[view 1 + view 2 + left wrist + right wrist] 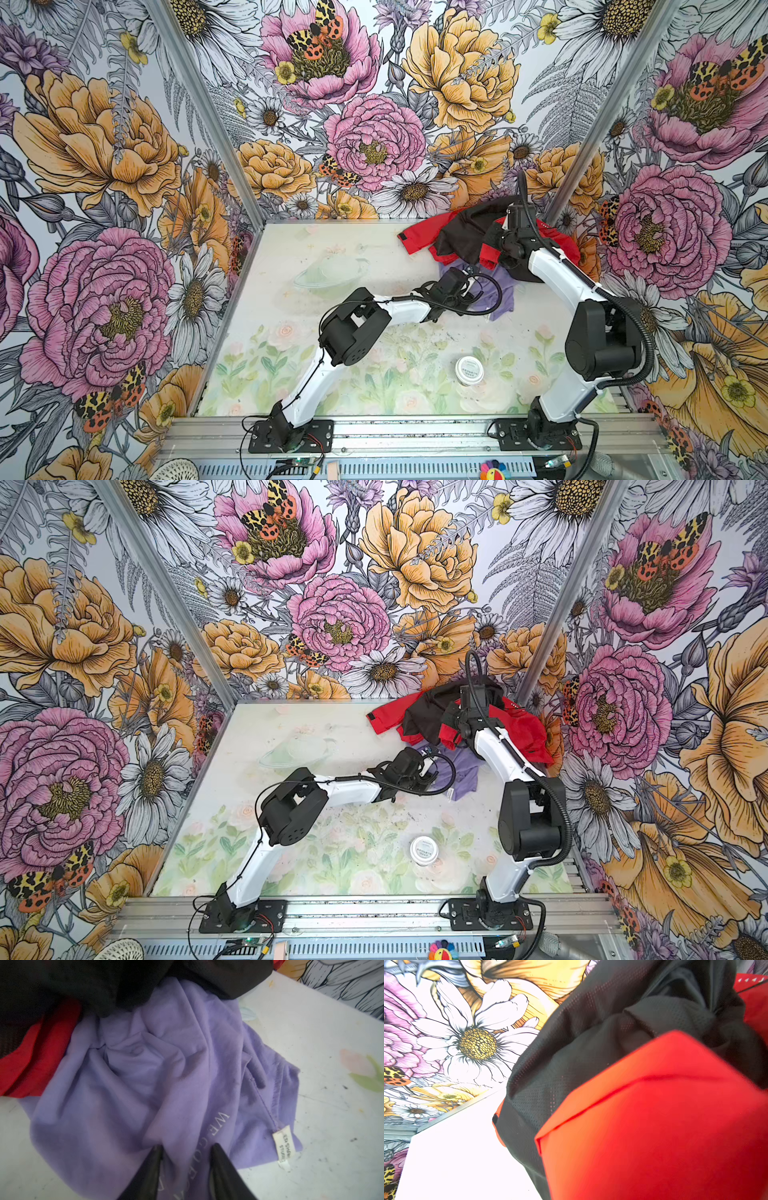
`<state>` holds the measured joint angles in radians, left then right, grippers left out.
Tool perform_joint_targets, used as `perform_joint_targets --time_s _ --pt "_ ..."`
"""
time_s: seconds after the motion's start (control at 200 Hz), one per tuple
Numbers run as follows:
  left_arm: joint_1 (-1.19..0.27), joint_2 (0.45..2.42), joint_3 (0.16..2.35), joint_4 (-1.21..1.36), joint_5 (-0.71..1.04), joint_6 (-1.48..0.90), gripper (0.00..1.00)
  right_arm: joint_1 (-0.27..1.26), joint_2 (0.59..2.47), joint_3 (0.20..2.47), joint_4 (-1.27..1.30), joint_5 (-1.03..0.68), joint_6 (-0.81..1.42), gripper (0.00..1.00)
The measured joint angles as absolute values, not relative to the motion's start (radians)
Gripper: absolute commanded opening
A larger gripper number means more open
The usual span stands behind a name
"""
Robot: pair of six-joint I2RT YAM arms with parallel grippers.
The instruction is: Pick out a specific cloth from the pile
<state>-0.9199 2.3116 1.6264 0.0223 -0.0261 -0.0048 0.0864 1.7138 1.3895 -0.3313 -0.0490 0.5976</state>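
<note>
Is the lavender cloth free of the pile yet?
Not free. The lavender cloth lies crumpled on the table, one edge tucked under the black garment.

Left pincer (187, 1152) narrowly parted, right pincer (491, 248) closed

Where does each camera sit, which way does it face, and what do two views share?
Top views: high in front, looking down on the table and pile; left arm, right arm whole.
Left wrist: close over the cloth; left jaws straddle its lettering.
Right wrist: against red jacket and black mesh; no jaws show.
Shared: the cloth, in left wrist and both top views.
</note>
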Motion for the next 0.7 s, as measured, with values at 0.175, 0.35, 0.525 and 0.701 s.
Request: perform_joint_targets --time_s 0.175,0.35,0.525,0.701 --pt "-0.928 2.316 1.635 0.005 -0.080 -0.004 0.00 0.086 1.700 1.373 -0.329 -0.058 0.605 0.00" --pt "-0.934 2.275 1.591 0.034 -0.124 -0.003 0.00 0.086 1.681 1.356 -0.325 -0.057 0.604 0.00" --pt "-0.934 2.172 1.514 0.082 -0.180 0.004 0.00 0.085 1.654 1.335 -0.317 -0.057 0.604 0.00" --pt "-0.934 2.084 1.468 0.139 -0.234 0.008 0.00 0.084 1.638 1.311 -0.303 -0.058 0.601 0.00"
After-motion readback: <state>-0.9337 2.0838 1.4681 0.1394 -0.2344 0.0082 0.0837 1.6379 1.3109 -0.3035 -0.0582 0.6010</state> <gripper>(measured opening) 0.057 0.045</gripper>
